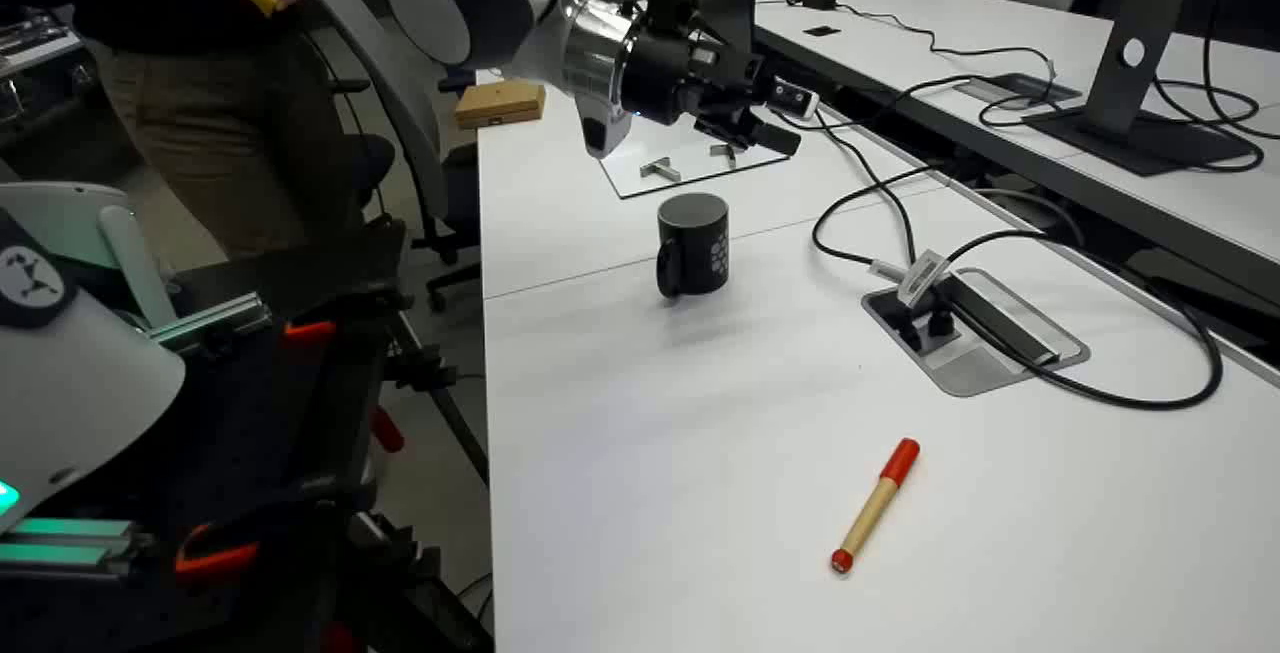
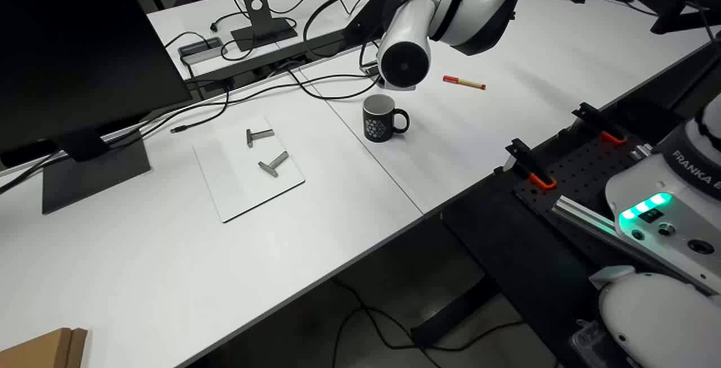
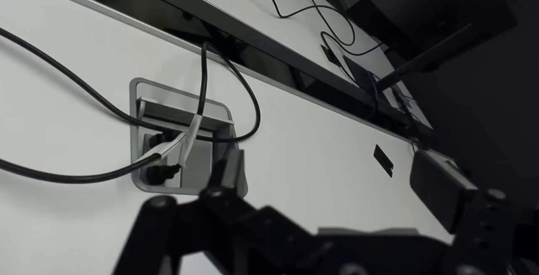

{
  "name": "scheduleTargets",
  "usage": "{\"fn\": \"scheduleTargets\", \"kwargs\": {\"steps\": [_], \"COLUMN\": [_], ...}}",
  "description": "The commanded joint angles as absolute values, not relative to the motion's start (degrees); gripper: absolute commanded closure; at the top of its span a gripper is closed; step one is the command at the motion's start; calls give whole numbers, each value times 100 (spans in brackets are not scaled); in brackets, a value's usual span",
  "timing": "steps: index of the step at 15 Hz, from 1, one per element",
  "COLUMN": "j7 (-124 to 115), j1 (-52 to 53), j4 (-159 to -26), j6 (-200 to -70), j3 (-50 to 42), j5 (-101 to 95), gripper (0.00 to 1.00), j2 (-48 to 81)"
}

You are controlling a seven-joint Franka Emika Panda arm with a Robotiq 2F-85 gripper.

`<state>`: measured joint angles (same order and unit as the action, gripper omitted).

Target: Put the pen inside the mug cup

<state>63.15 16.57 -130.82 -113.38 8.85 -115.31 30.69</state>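
The pen, tan-barrelled with a red cap and a red tip, lies flat on the white table; an exterior view shows it farther back as a small stick. Upright on the same table is the black mug cup, its handle out to one side and a pale pattern on its wall. My gripper hangs in the air beyond the mug, well away from the pen. In the wrist view its fingers are spread wide with nothing between them. Neither pen nor mug appears in that view.
Black cables run from a grey socket plate set into the table between mug and pen. Two metal T-shaped pieces lie on a thin white board. A brown box and a large monitor also stand on the table.
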Motion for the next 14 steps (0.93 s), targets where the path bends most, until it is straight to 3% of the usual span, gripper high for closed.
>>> {"fn": "scheduleTargets", "kwargs": {"steps": [1,14], "j7": [6331,6497], "j1": [1584,1509], "j4": [-13082,-13181], "j6": [-11303,-11475], "j3": [964,876], "j5": [-11539,-11819], "gripper": [0,0], "j2": [3077,3013]}}
